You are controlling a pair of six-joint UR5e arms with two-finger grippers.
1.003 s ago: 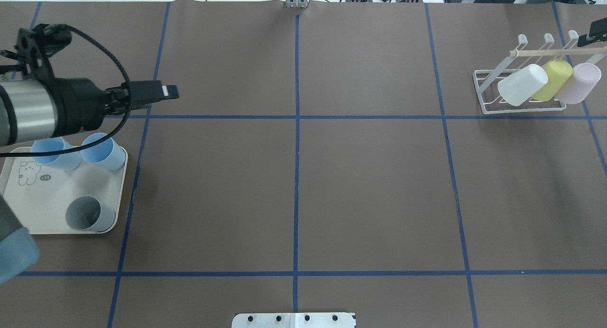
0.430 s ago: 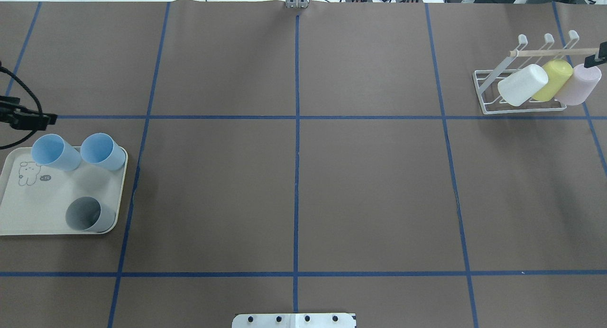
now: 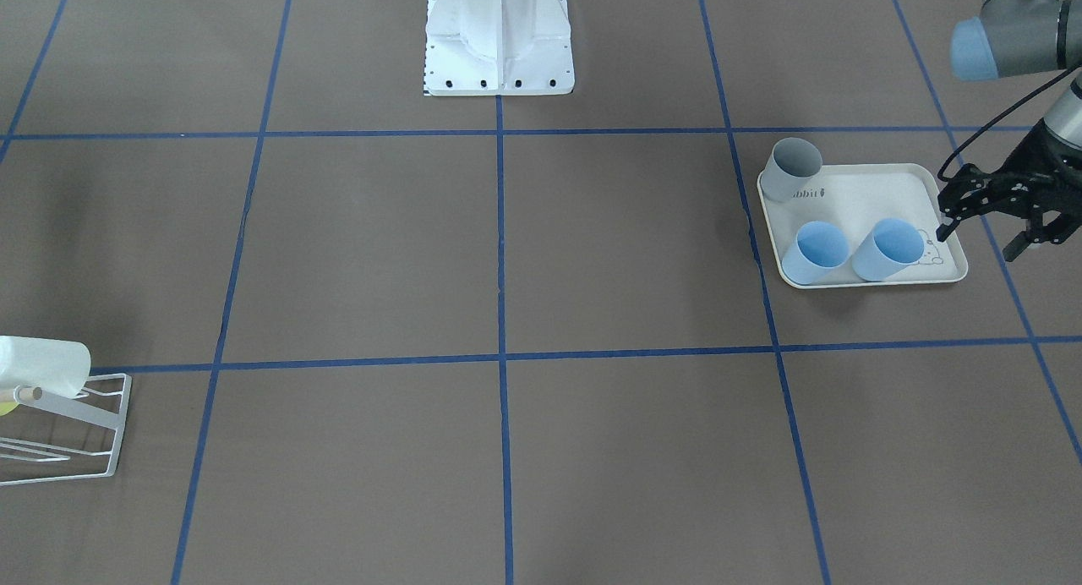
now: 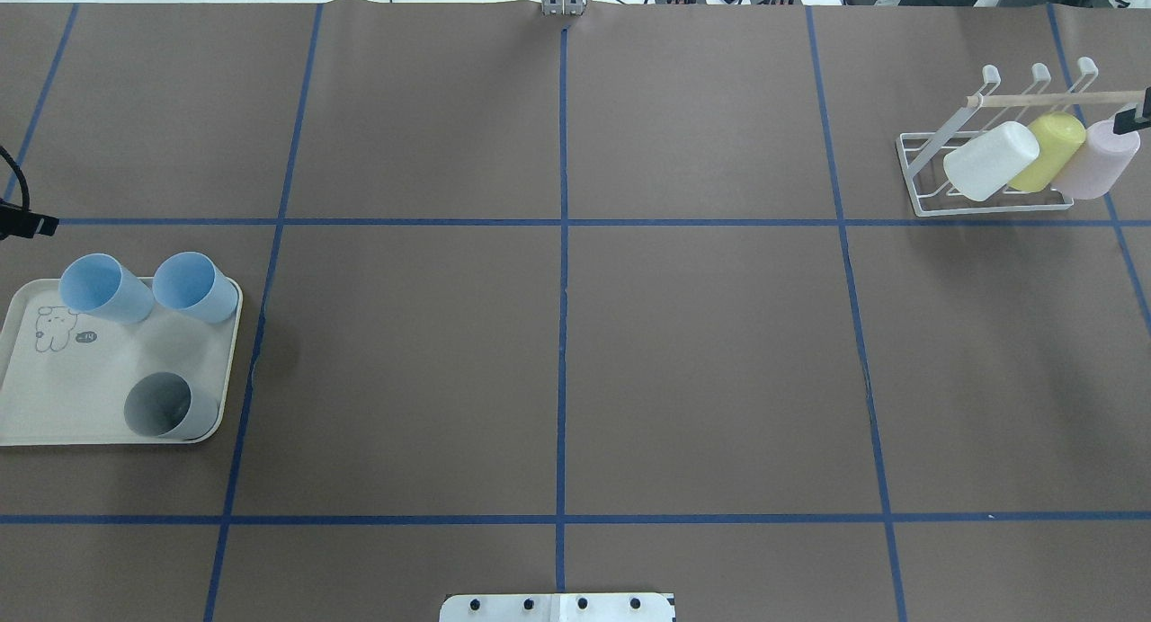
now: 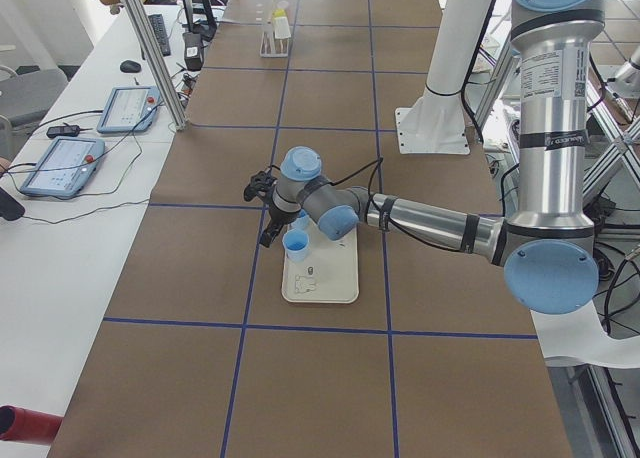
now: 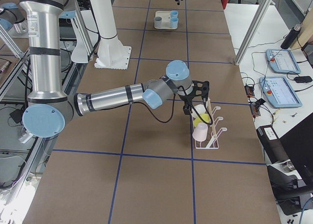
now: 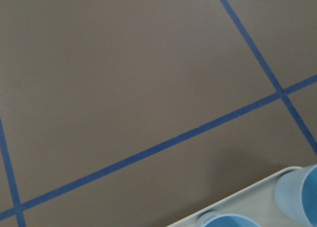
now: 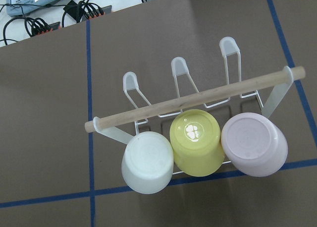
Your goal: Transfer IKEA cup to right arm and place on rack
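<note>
- Left gripper [image 3: 978, 242]: fingers spread wide, empty, positioned at the tray's outer edge.
- Tray [image 4: 63, 397]: immediately to this gripper's right; three cups stand on it upright, mouths up.
- Blue cup [image 4: 101, 288]: nearest to the left gripper, just beside it on the right. Long axis vertical, so a side grasp across the wall appears suitable.
- Grey cup [image 4: 167, 406]: farther right, toward the robot base.
- Rack [image 8: 193, 105]: directly below the right gripper; hung cups [image 8: 196, 141] fill the front row, rear loops free.
- Right gripper [image 4: 1133, 116]: well apart from the tray; fingers spread wide. The left arm is nearer and should pick first.
</note>
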